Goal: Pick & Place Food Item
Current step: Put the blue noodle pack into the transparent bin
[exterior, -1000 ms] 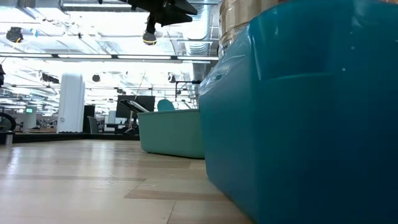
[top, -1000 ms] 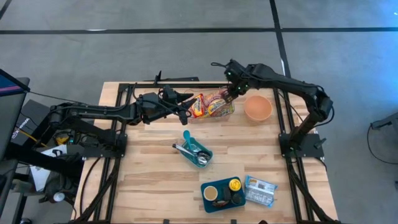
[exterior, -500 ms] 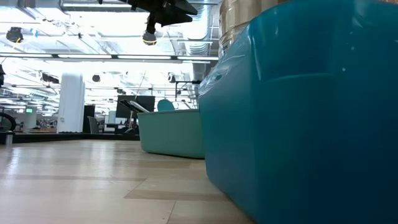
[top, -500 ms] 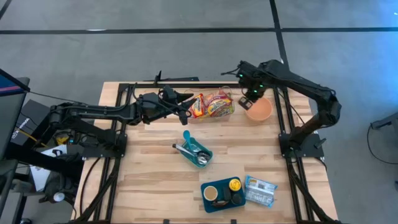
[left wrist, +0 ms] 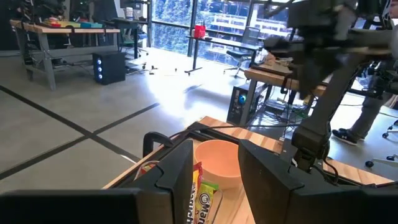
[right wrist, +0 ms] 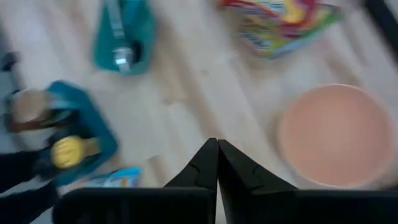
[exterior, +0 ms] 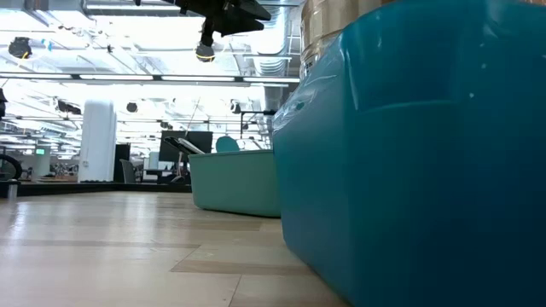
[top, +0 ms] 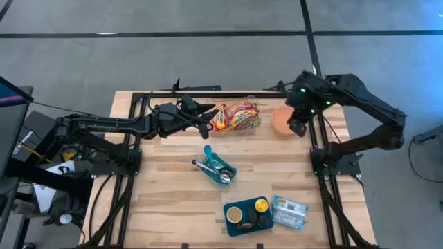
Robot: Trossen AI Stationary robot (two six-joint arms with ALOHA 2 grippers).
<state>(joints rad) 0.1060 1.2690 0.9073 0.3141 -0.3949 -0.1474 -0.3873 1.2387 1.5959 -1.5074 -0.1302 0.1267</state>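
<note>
A crinkly snack bag [top: 237,116] lay upper centre on the wooden table [top: 166,187], clear of the left claw [top: 208,119]. The right claw [top: 297,126], fingers together, hung over a smooth round peach bowl [top: 283,119].

The right gripper [right wrist: 217,163] has its two dark fingers [right wrist: 200,167] pressed together into one point, with nothing between them. It hangs above the wooden table [right wrist: 186,87]. Just beside the fingertips, on one side, sits a round peach bowl [right wrist: 339,134], and the bowl looks empty. Farther ahead of the claw, beyond the bowl, lies a colourful snack bag [right wrist: 280,22], red, yellow and green. Ahead on the other side stands a small teal tray [right wrist: 124,34] with some metal cutlery in it. Nearer to the claw on that same side is a darker blue tray [right wrist: 81,134] with a yellow round thing [right wrist: 66,151] inside. A light blue packet [right wrist: 118,177] lies close to that tray.
</note>
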